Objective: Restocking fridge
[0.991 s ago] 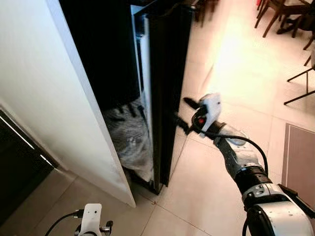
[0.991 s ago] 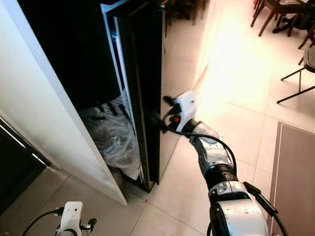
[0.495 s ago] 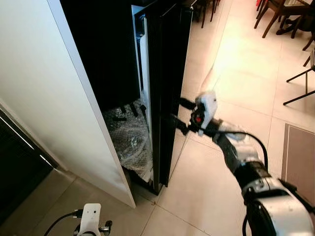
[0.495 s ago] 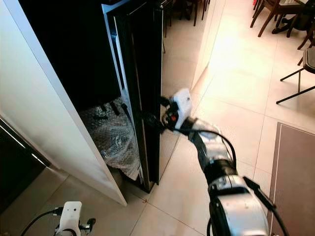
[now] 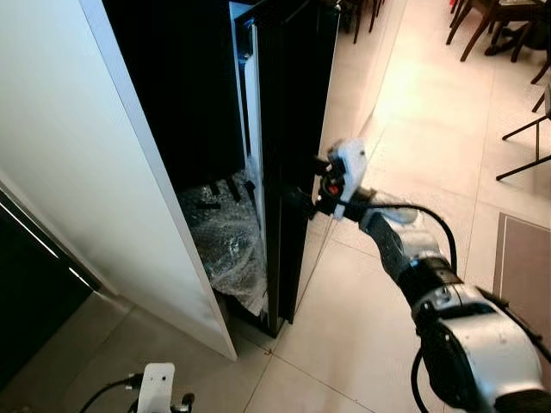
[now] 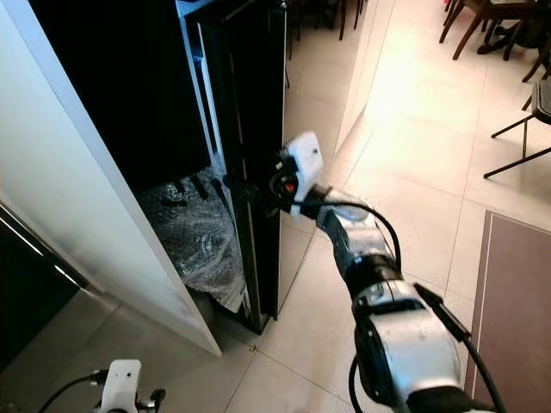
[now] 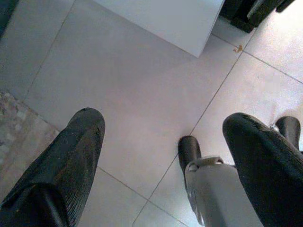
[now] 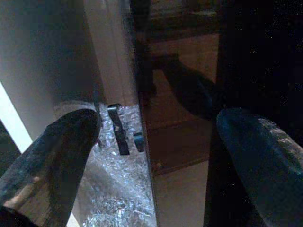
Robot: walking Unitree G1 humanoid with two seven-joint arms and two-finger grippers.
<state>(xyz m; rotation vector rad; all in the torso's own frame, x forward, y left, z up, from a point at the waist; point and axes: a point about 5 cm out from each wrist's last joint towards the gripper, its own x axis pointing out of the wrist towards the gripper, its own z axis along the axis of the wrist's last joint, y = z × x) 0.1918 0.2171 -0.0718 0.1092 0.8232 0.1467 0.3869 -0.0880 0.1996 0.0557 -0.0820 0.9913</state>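
Tiled kitchen floor [image 5: 413, 112]. Black fridge door [image 5: 288, 129] stands ajar; right gripper [image 5: 303, 183], fingers spread open, straddles its edge. Left gripper [image 7: 165, 156] hangs over floor, fingers apart, empty.

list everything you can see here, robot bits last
fridge door: 1, black, ajar, edge toward the robot
bubble wrap: 1 crumpled bundle, silvery, low in the opening behind the door
white panel: 1, left of the opening
chairs: several, dark, far right on the tiled floor
mat: 1, brown, right edge
right gripper: 1, black fingers open, at the door's edge
left gripper: 1, open, hanging over floor tiles
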